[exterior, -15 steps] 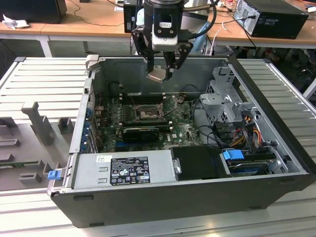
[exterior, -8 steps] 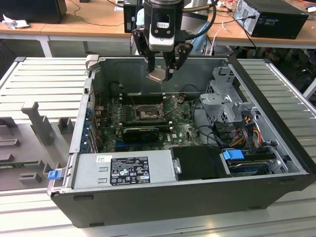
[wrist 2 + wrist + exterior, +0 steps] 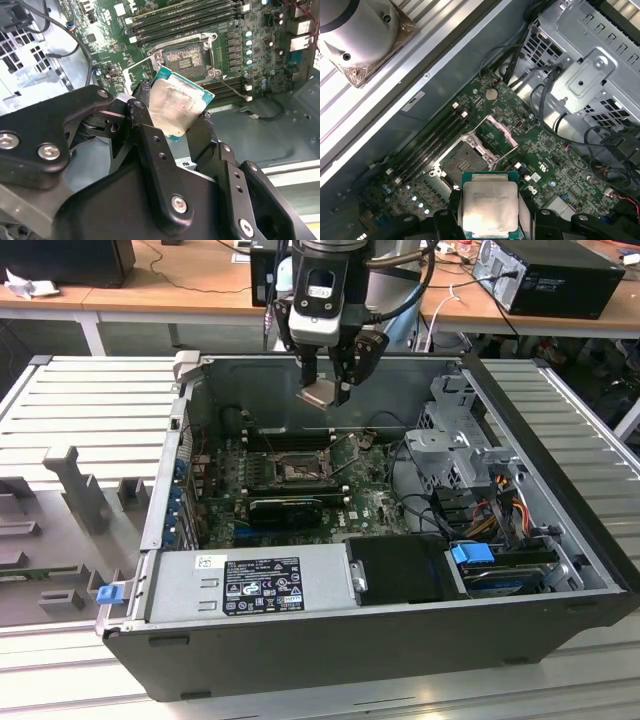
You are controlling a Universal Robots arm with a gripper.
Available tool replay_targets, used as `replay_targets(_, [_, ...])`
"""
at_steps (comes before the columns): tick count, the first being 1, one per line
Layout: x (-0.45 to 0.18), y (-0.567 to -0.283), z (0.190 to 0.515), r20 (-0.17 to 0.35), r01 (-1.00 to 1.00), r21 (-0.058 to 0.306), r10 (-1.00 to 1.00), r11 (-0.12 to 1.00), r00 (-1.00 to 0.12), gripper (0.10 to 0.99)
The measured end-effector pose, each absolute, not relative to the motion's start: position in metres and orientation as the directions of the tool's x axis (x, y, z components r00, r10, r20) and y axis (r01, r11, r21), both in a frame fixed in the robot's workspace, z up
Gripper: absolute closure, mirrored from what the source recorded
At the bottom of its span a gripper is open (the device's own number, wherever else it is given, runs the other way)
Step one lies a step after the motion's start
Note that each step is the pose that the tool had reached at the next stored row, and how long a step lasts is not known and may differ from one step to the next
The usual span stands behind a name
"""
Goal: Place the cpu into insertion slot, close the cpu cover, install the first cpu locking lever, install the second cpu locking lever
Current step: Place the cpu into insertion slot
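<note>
cpu: the cpu (image 3: 490, 207) is carried in the air above the open computer case (image 3: 380, 640), metal face toward both wrist cameras; green edge visible around it.
hand: the hand (image 3: 327, 390) is clenched on the cpu, one finger on each of two opposite edges.
cpu attitude: in the exterior view it looks tilted, not level with the board.
insertion slot: the insertion slot (image 3: 465, 156) is bare, contact field exposed, nothing seated.
key relation: the slot lies below the hand, a little toward the exterior view's left and near side. The cpu is well clear of it and not touching.
cpu cover: the cpu cover (image 3: 499, 131) is swung up and open at one side of the slot, so the way down is unobstructed.
task state (judged): first step in hand; cpu not yet placed, cover not yet closed.
neighbours: memory slots (image 3: 427, 145) run along one side of the slot; black finned card (image 3: 285, 508) sits near of it; drive cage (image 3: 455, 440) to the exterior view's right.
surface: the case rests on a grey slatted surface (image 3: 90, 390).
</note>
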State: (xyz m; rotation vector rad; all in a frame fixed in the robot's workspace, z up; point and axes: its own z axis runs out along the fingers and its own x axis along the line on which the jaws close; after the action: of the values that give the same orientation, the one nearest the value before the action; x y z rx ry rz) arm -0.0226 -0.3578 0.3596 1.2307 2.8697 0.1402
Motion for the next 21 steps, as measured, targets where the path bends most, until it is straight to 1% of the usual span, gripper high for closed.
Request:
replay_targets(9, [-0.0303, -0.3579, 0.3591, 0.02, 0.734, 0.089, 0.736, 0.673, -0.677, 0.553])
replay_targets(21, [-0.0304, -0.3578, 0.3581, 0.021, 0.784, 0.089, 0.786, 0.614, -0.618, 0.553])
